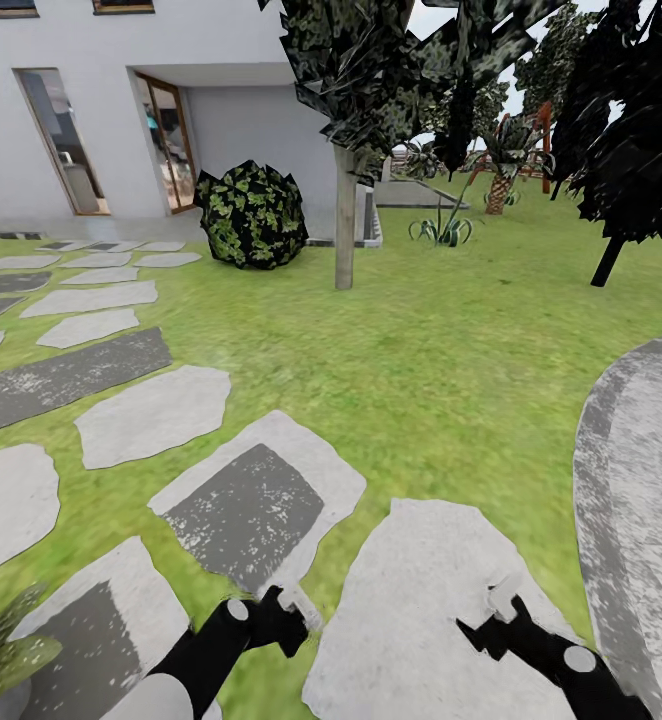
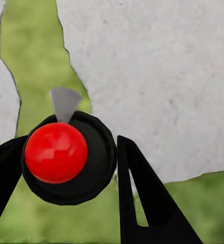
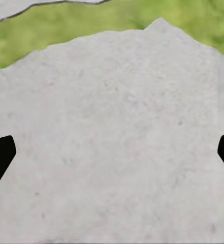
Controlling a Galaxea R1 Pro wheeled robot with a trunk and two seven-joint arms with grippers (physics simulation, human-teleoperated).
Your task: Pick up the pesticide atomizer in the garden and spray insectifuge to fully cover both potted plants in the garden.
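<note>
In the head view, the left gripper [image 1: 289, 618] and the right gripper [image 1: 493, 618] hang low over the garden lawn [image 1: 421, 370]. Ahead of the fingers lie grey stepping stones [image 1: 151, 412], and a paved patio [image 1: 641, 480] curves just outside the right gripper. Well beyond stand a thin tree trunk [image 1: 344, 215], a round speckled bush [image 1: 251, 215] against the white house wall [image 1: 251, 120], a striped spiky plant [image 1: 443, 230] and a palm [image 1: 498, 180]. Speckled pointed leaves [image 1: 1, 650] sit outside the left arm, likely 1 of the potted plants.

In the left wrist view, the fingers [image 2: 142, 203] grip a dark round-bodied item with a red cap, the pesticide atomizer [image 2: 68, 157], its pale end over the grass strip between the stones.

In the right wrist view, the 2 black fingers [image 3: 0, 157] stand spread wide apart with nothing between them, over a pale stone [image 3: 117, 152] edged by grass.
</note>
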